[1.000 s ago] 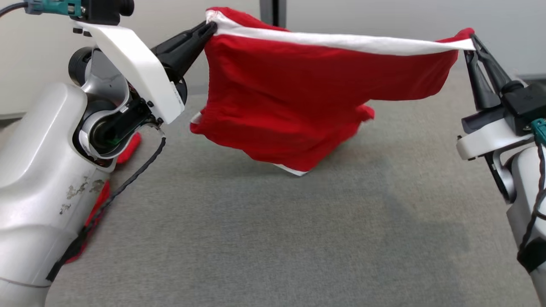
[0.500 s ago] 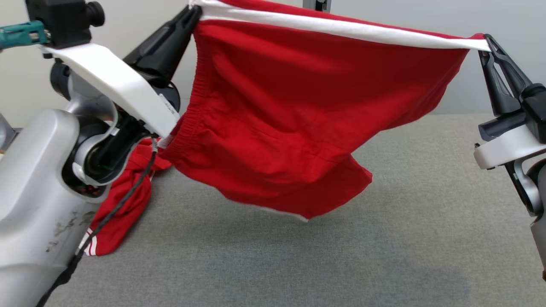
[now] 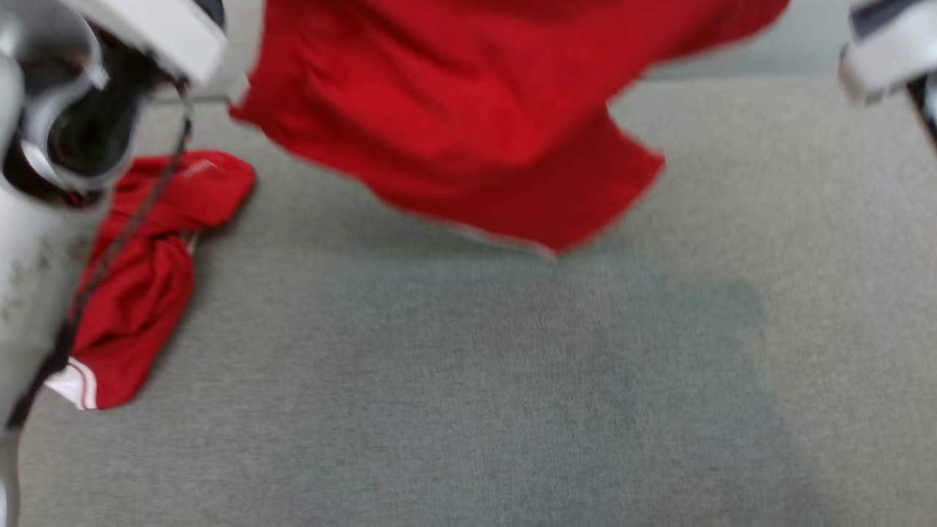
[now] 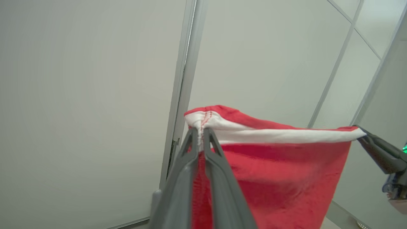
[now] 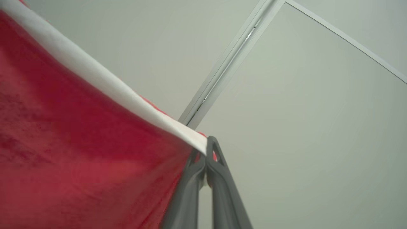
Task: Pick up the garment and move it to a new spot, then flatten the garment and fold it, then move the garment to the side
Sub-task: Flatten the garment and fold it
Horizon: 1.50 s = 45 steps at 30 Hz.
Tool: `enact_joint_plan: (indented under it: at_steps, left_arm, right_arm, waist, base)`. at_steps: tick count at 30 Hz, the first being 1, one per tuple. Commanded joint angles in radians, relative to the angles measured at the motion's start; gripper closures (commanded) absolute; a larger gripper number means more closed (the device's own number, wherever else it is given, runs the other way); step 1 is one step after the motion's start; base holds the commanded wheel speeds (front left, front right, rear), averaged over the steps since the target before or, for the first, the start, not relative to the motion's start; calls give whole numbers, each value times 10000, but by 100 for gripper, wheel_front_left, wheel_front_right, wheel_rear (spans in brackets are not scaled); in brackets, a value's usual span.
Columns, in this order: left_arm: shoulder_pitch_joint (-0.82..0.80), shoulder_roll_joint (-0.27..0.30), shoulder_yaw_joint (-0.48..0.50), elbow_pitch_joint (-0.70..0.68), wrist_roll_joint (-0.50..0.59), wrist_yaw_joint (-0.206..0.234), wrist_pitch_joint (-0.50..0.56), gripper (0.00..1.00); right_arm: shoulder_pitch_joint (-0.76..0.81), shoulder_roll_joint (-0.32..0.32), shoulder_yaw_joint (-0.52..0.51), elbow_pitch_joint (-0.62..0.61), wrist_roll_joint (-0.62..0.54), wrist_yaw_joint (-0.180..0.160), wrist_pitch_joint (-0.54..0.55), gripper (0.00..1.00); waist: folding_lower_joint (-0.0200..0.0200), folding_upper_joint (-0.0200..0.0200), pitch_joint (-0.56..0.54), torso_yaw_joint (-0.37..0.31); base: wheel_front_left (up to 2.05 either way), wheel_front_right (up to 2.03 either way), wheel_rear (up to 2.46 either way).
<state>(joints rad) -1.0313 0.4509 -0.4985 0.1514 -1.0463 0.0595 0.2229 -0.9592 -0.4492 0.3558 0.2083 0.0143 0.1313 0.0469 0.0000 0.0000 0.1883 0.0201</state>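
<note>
Left claw [image 4: 199,130] first: its two dark fingers are pressed together on one corner of the garment [image 4: 279,178], pinching the white band [image 4: 279,135] right at a stitched seam. The right claw [image 5: 206,143] is likewise clamped tight on the opposite corner of the same band. The band runs taut between them. That outward pull keeps the top edge straight, so the red body hangs as one open sheet rather than a bunch. I judge this to be the carry stage: the garment is lifted and spread, ready to be laid at a new spot, with flattening and folding not yet begun.

Below, in the blurred head view, the hanging hem [image 3: 556,245] seems to sit just above the grey bench [image 3: 512,402] without touching it, though the blur leaves some doubt. Toward the robot's left, a second red garment [image 3: 139,293] lies crumpled on the bench, partly behind the pale left arm [image 3: 44,110]. It is well apart from the bare middle patch, the likely landing place. Farthest back stand plain pale wall panels [image 4: 79,95].
</note>
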Motion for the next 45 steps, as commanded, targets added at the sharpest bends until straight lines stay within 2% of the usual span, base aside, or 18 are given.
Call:
enact_joint_plan:
  at_steps: [1,4,7,9,10,11,14,21,27,34,45]
  left_arm:
    - [-721,-214,206,474,-25,-144,-173,100]
    - [-1998,-374,344,1464,299,-411,-518,100]
    - [-3120,-573,493,2460,604,-773,-1176,100]
    - [-3397,-683,524,2862,668,-886,-1386,100]
    - [-3934,-862,501,3507,820,-1124,-1760,100]
    - [-3934,-862,501,3507,820,-1124,-1760,100]
    - [-4411,-1109,348,4313,1039,-1457,-2310,100]
    - [-3829,-1768,-492,5644,1125,-1879,-3192,100]
    - [-2364,-2043,-1482,6243,885,-1901,-3810,100]
    - [-315,-1689,-2927,6032,319,-1905,-4109,100]
    - [2033,-1023,-4715,5740,-332,-1901,-4322,100]
  right_arm:
    - [-1032,114,192,452,-75,-10,-113,100]
    - [-2756,391,295,1478,-417,-10,-468,100]
    - [-4044,879,-302,2608,-964,-12,-1101,100]
    - [-4340,1045,-507,2962,-1236,-15,-1332,100]
    - [-4864,1410,-896,3510,-1719,-16,-1793,100]
    - [-4864,1410,-896,3510,-1719,-16,-1793,100]
    - [-5135,1938,-1349,4179,-2337,-16,-2390,100]
    - [-4117,2740,-1550,5491,-3174,-16,-3027,100]
    - [-2611,2680,-1183,6655,-3360,-16,-3137,100]
    - [-662,2345,-751,6586,-2749,-15,-3137,100]
    - [1553,1567,973,6935,-1313,-16,-3137,100]
  waist:
    - [0,0,1493,-549]
    - [0,0,2377,-750]
    - [0,0,2999,-931]
    - [0,0,3130,-952]
    - [0,0,3380,-980]
    - [0,0,3380,-980]
    - [0,0,3711,-984]
    - [0,0,4037,-777]
    - [0,0,3671,-514]
    - [0,0,2791,-284]
    - [0,0,1036,-303]
  base:
    - [0,0,0]
    - [0,0,0]
    - [0,0,0]
    - [0,0,0]
    - [0,0,0]
    - [0,0,0]
    - [0,0,0]
    - [0,0,0]
    - [0,0,0]
    - [0,0,0]
    - [0,0,0]
